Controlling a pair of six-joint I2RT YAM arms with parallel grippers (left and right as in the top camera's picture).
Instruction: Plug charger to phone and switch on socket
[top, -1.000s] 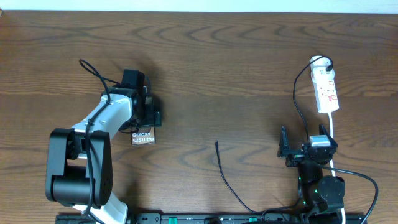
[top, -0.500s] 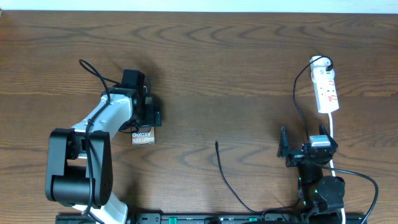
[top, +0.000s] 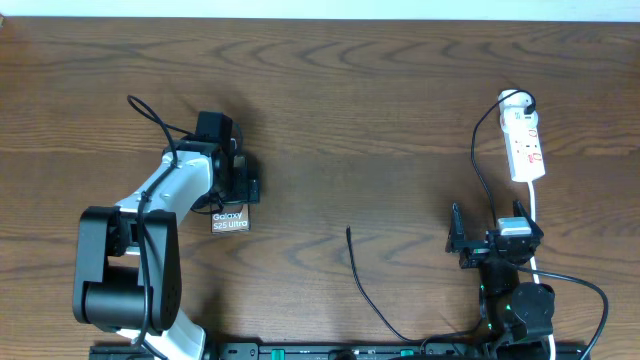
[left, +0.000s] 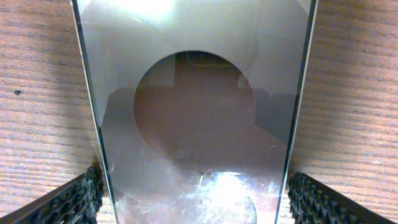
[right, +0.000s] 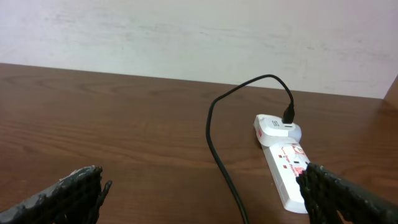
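Note:
The phone (top: 230, 222) lies on the table at the left, its "Galaxy S25 Ultra" lettering showing. My left gripper (top: 233, 196) is over it, and in the left wrist view the phone (left: 199, 112) fills the frame with a finger pad pressed against each long edge (left: 196, 199). The charger cable (top: 362, 280) lies at centre front with its free tip at the far end. The socket (top: 525, 145) is at the far right, with the black cable plugged into its far end. My right gripper (top: 487, 225) is wide open and empty just in front of the socket (right: 287, 171); its fingers (right: 211, 196) straddle the cable (right: 217, 155).
The strip's white cord (top: 533, 205) runs down the right side past my right arm. The wooden table (top: 360, 110) ends at a pale wall at the back. The arm bases and a black rail (top: 340, 350) stand along the front edge.

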